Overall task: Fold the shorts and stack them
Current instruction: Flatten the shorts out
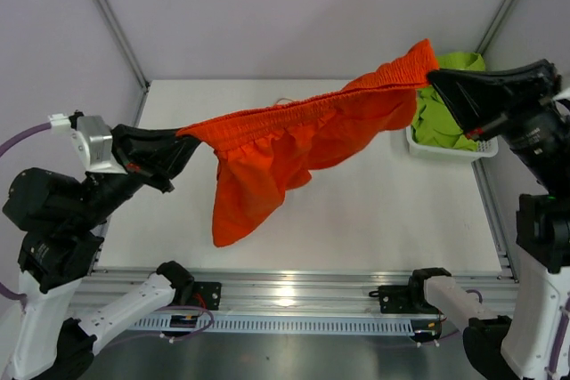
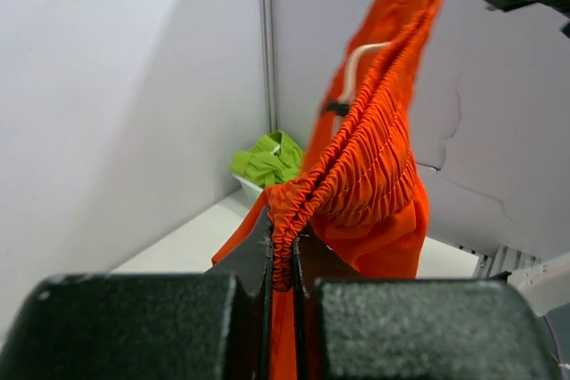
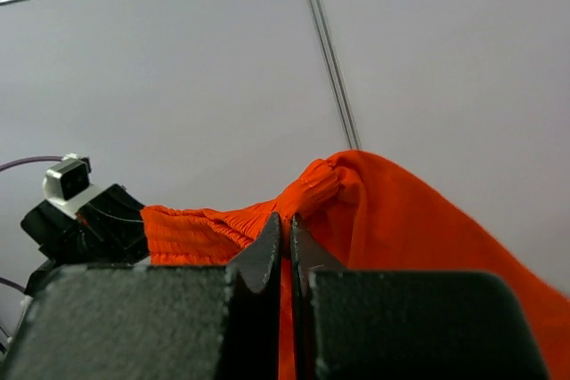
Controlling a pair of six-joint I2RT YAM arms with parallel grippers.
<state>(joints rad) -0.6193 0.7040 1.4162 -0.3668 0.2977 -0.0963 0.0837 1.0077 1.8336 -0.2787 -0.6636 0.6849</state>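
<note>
Held orange shorts stretched aloft left of basket, both sets of jaws clenched on waistband. Found nothing folded yet; noted green shorts in basket.

the held pair of shorts hangs above the table. its waistband is stretched between the left gripper at the table's left edge and the right gripper at the far right, and its legs droop over the middle. the basket sits in the far right corner, by the right gripper, with the other pair of shorts inside it.
</note>
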